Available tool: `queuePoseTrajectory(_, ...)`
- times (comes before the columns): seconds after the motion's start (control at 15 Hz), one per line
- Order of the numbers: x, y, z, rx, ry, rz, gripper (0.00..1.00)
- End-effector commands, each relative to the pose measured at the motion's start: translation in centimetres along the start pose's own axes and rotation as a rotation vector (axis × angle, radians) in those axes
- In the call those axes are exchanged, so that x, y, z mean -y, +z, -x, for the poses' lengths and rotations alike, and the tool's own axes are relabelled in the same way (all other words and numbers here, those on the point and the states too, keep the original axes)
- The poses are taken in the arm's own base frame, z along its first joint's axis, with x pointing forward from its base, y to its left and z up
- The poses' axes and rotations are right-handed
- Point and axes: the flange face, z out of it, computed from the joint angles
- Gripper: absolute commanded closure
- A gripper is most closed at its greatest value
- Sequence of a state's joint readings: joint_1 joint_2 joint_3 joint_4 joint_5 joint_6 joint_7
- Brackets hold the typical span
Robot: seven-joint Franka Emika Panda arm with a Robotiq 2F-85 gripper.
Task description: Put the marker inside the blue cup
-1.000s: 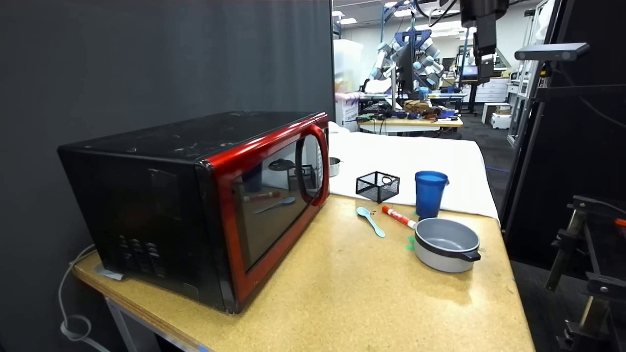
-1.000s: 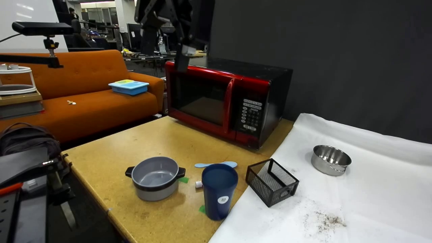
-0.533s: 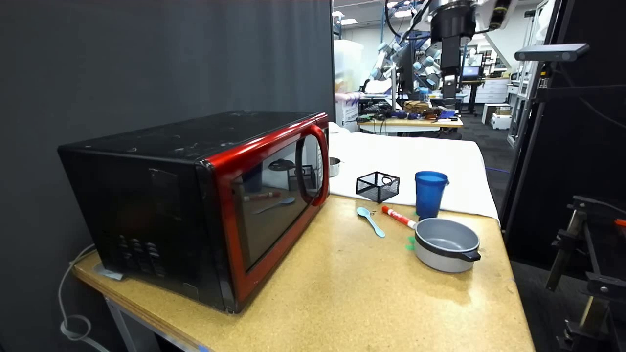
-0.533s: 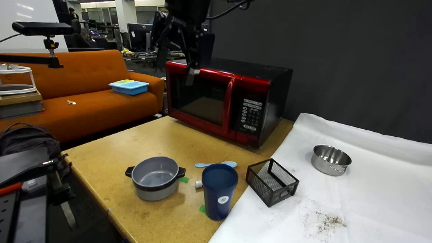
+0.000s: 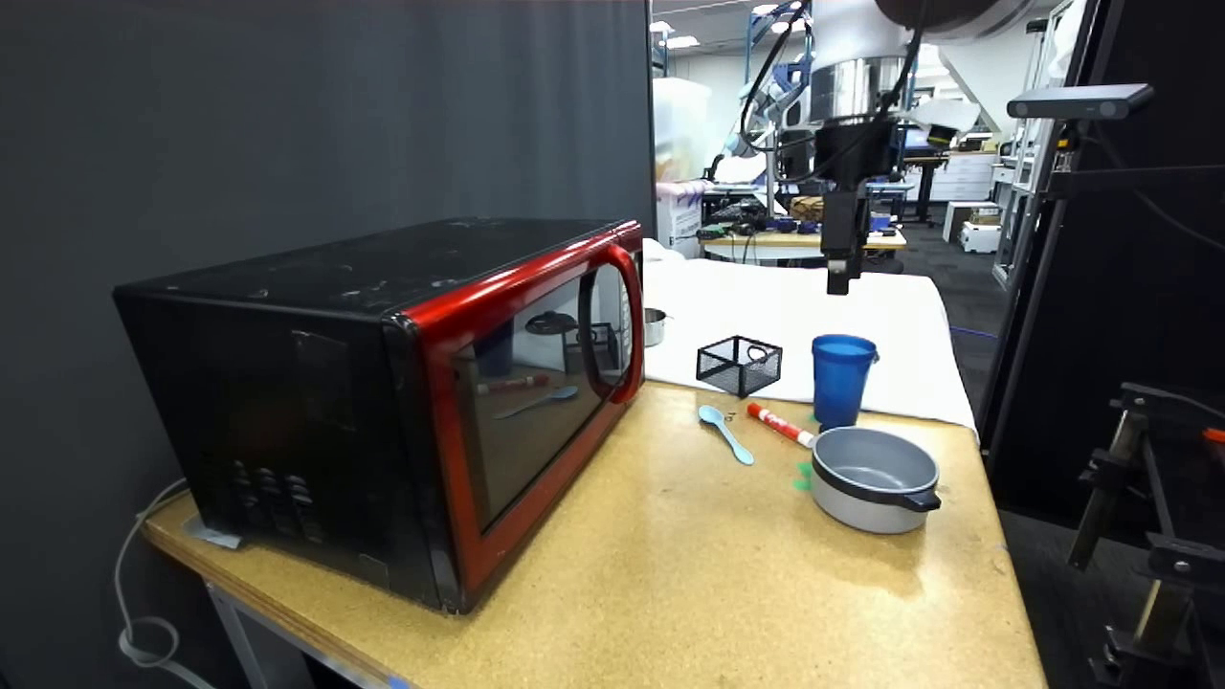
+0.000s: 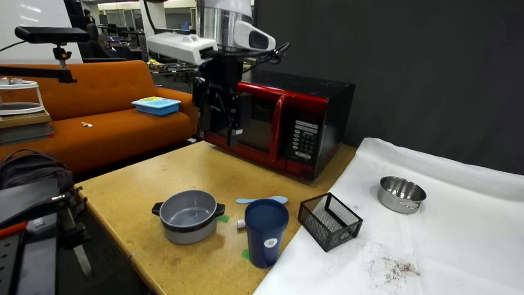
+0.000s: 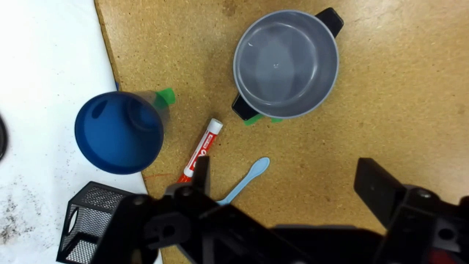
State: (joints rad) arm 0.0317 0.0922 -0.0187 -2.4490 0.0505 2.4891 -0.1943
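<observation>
The red and white marker lies on the wooden table between the blue cup and the grey pot; the left finger covers part of its red end in the wrist view. The marker also shows in an exterior view; elsewhere only its white end shows beside the cup. The cup stands upright at the edge of the white cloth, in both exterior views. My gripper is open and empty, fingers wide apart, pointing down well above the table. It also shows in an exterior view.
A grey pot with black handles stands near the marker's white end. A pale blue spoon lies beside the marker. A black mesh holder and a metal bowl stand on the white cloth. A red and black microwave stands on the table.
My gripper has come down from high up and moved left in an exterior view, toward the table, staying open. The marker, cup and other objects have not moved.
</observation>
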Motion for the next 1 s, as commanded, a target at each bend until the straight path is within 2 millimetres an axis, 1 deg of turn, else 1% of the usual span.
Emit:
queuePoseTrajectory(0.0, 0.2, 0.7, -0.1, 0.011, 0.003, 0.003, 0.00)
queuePoseTrajectory(0.07, 0.3, 0.9, -0.1, 0.013, 0.003, 0.002, 0.00)
queuePoseTrajectory(0.27, 0.1, 0.2, -0.2, 0.000, 0.005, 0.004, 0.00)
queuePoseTrajectory(0.33, 0.5, -0.1, -0.8, -0.020, 0.060, -0.044, 0.00)
queuePoseTrajectory(0.4, 0.7, 0.3, -1.6, -0.003, 0.119, -0.126, 0.00)
queuePoseTrajectory(0.53, 0.4, 1.1, -3.4, -0.026, 0.231, -0.191, 0.00)
queuePoseTrajectory(0.67, -0.4, 2.1, -4.8, -0.058, 0.335, -0.249, 0.00)
queuePoseTrajectory(0.73, -1.2, 2.6, -5.3, -0.072, 0.387, -0.277, 0.00)
queuePoseTrajectory(0.93, -4.0, 4.6, -6.0, -0.128, 0.558, -0.342, 0.00)
